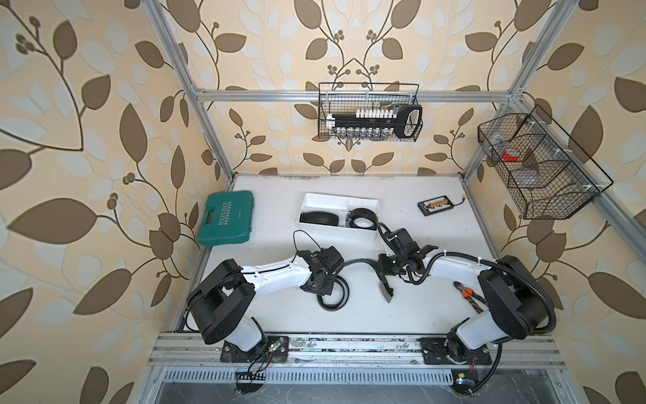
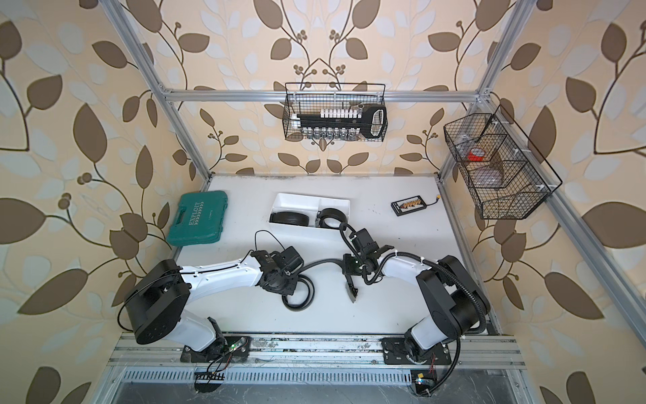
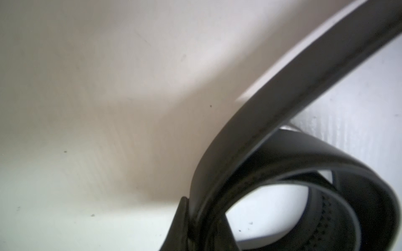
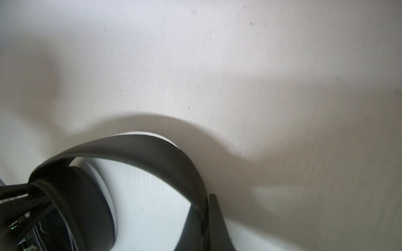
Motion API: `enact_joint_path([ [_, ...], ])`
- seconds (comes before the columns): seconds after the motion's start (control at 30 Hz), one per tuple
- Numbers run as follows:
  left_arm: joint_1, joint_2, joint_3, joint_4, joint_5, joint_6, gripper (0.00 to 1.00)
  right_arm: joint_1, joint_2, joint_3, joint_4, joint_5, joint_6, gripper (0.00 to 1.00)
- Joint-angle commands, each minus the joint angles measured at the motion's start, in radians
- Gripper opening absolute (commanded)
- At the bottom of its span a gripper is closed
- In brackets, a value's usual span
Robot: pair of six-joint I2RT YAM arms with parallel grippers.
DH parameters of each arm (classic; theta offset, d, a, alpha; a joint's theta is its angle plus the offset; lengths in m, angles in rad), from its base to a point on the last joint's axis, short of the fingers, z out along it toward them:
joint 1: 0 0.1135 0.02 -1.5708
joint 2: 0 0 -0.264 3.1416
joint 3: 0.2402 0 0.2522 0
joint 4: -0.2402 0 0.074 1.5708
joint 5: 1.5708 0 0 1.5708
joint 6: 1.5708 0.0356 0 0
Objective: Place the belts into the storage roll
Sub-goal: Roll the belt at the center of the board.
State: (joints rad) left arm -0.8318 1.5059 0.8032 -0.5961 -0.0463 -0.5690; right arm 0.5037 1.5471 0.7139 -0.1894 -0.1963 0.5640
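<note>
The storage roll is a white divided tray at the back middle of the table, seen in both top views. Two coiled black belts lie in it, one on the left and one on the right. A third belt lies in front of the tray, partly coiled, with its buckle end on the table. My left gripper is shut on this belt by the coil. My right gripper is shut on its strap further along.
A green tool case lies at the back left. A small black board with connectors sits at the back right. Orange-handled pliers lie under the right arm. Black wire baskets hang on the back wall and right wall.
</note>
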Motion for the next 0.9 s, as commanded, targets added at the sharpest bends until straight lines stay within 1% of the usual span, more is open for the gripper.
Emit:
enact_joint_path([
  [0.0,-0.011,-0.011,-0.029,-0.079,0.069,-0.025,0.10,-0.029,-0.013,-0.032,-0.020,0.082,0.041,0.00],
  [0.27,-0.029,-0.009,-0.037,-0.093,0.071,-0.048,0.10,-0.070,-0.007,-0.042,-0.011,0.069,0.024,0.00],
  [0.73,-0.047,-0.024,-0.044,-0.114,0.071,-0.063,0.24,-0.117,0.006,-0.064,0.014,0.050,0.006,0.00],
  [0.87,-0.047,-0.024,-0.043,-0.116,0.069,-0.061,0.25,-0.128,0.011,-0.065,0.018,0.044,0.001,0.00],
])
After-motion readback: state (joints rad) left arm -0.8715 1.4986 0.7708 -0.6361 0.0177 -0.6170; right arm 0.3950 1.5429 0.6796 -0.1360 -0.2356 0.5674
